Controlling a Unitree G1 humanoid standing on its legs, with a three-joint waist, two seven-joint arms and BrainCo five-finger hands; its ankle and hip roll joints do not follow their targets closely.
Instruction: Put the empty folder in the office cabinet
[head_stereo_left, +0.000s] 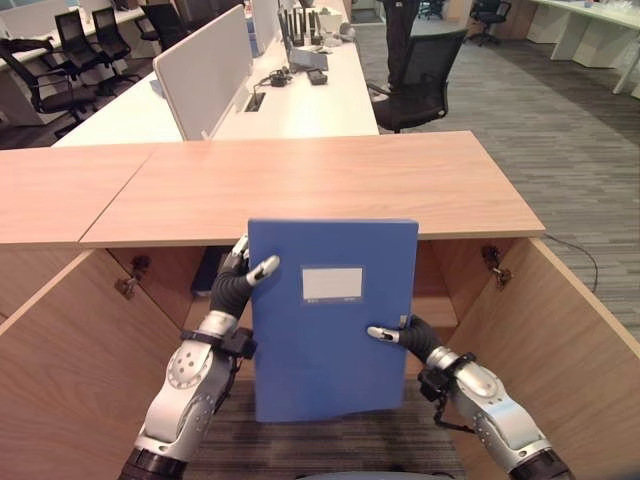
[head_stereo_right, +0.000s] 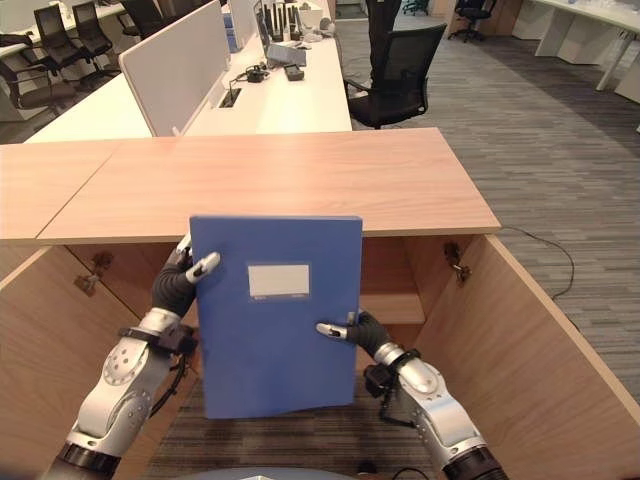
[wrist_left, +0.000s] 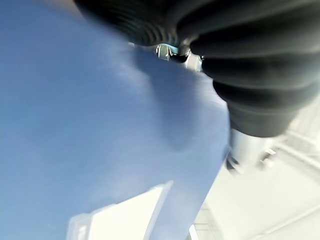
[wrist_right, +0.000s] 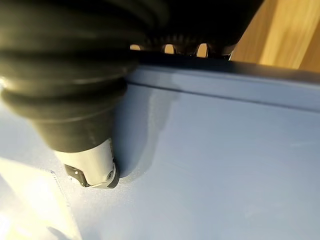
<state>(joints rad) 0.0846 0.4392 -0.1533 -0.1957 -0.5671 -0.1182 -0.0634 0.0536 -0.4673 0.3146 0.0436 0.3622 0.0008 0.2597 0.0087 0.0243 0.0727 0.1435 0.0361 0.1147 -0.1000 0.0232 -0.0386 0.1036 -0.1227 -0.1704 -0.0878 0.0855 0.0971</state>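
The right hand clamps the blue folder (head_stereo_left: 330, 318) upright before the open cabinet (head_stereo_left: 330, 185): left hand (head_stereo_left: 237, 282) opening at its left edge, right hand pinching its right edge, thumb on the cover. Both doors (head_stereo_left: 560, 330) swing wide; a shelf (head_stereo_left: 432, 310) shows behind. Beyond stands a desk (head_stereo_left: 300, 100).

Ahead of me grey carpet (head_stereo_left: 560, 130), white desks (head_stereo_left: 300, 100) with a divider panel (head_stereo_left: 205, 70), black office chairs (head_stereo_left: 420, 85) far off

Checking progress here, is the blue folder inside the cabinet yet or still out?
Out. The right hand pinches the blue folder upright before the open cabinet.
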